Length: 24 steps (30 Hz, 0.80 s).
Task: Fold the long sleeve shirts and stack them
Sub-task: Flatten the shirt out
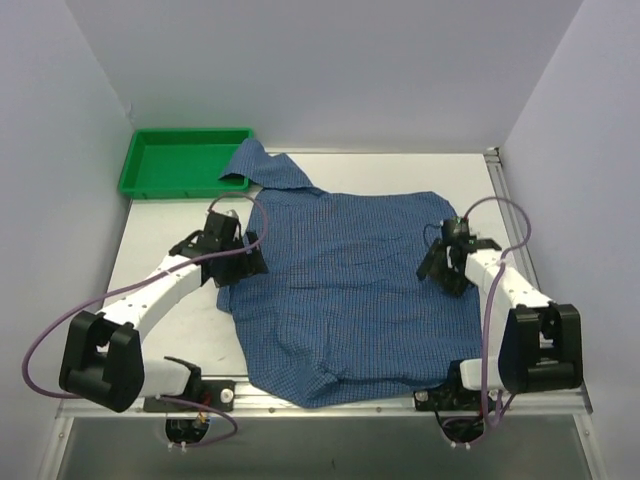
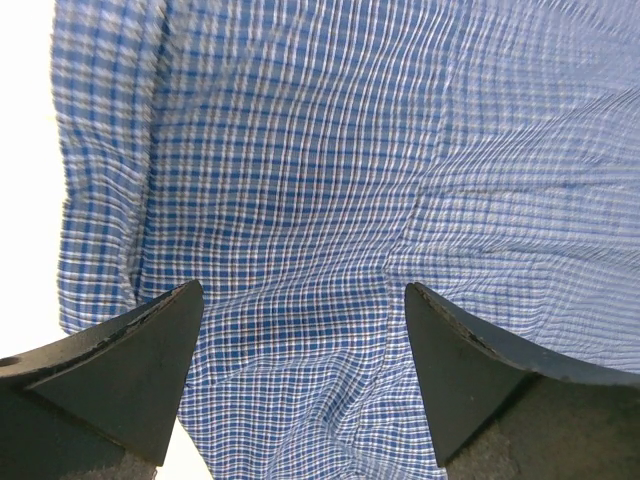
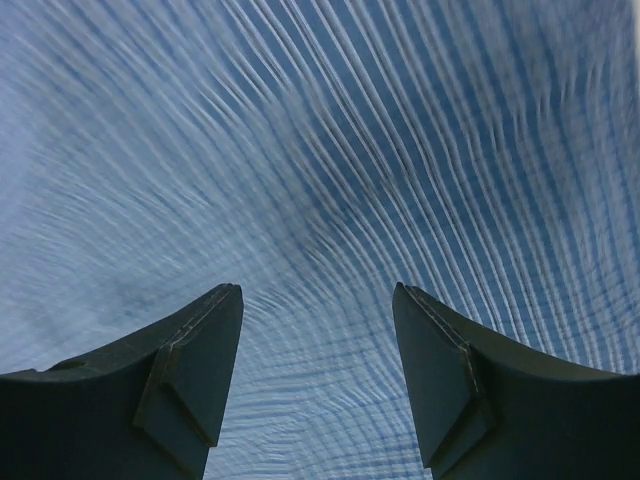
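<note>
One of the long sleeve shirts (image 1: 345,290), blue fine-checked cloth, lies spread over the middle of the white table, with a collar or sleeve end reaching up towards the tray. My left gripper (image 1: 243,258) hovers over the shirt's left edge. In the left wrist view its fingers (image 2: 150,365) stand wide apart above the checked shirt (image 2: 330,200), nothing between them. My right gripper (image 1: 447,262) is over the shirt's right part. Its fingers (image 3: 205,365) stand apart over blurred shirt cloth (image 3: 320,150), gripping nothing.
A green plastic tray (image 1: 180,162) sits at the back left corner, and the shirt's upper end touches its right rim. White walls close in the table on the left, back and right. A metal rail (image 1: 330,405) runs along the front edge.
</note>
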### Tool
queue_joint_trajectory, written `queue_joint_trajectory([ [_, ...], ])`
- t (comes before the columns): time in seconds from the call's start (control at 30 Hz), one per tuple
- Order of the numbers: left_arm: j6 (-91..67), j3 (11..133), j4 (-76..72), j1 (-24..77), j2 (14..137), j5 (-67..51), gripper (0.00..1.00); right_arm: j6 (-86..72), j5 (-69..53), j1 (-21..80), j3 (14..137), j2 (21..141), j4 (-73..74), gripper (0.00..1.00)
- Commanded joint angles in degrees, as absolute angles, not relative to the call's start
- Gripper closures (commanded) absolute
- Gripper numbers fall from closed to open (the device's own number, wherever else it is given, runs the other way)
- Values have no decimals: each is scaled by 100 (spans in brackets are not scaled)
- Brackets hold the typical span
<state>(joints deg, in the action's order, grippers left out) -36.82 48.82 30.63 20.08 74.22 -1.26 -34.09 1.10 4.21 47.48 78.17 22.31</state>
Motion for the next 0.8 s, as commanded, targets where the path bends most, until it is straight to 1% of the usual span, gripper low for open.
queue_joint_trajectory([
  [0.0, -3770, 4720, 2998, 2136, 7681, -35, 10, -3621, 54, 545, 4116, 7427, 2470, 38],
  [0.1, -3946, 4667, 2770, 2171, 8085, -44, 12, -3647, -88, 528, 3798, 7470, 2242, 38],
  [0.2, -4008, 4859, 2655, 2162, 8656, 228, 13, -3700, -114, 379, 3788, 7865, 1935, 38],
  [0.3, -4087, 5254, 2532, 2057, 9306, 360, 14, -3770, -114, 151, 3928, 8549, 1530, 38],
  [0.4, -4183, 5824, 2531, 1768, 10018, 211, 14, -3753, -115, 0, 4358, 9190, 1257, 38],
  [0.5, -4210, 6483, 2540, 1495, 10711, 123, 15, -3700, -70, -350, 5174, 9867, 1248, 38],
  [0.67, -4026, 7601, 2751, 1204, 11301, 114, 15, -3648, -290, -475, 6650, 10651, 1450, 37],
  [0.77, -3762, 8190, 2760, 1151, 11487, 0, 14, -3428, -386, -475, 7153, 10951, 1503, 35],
])
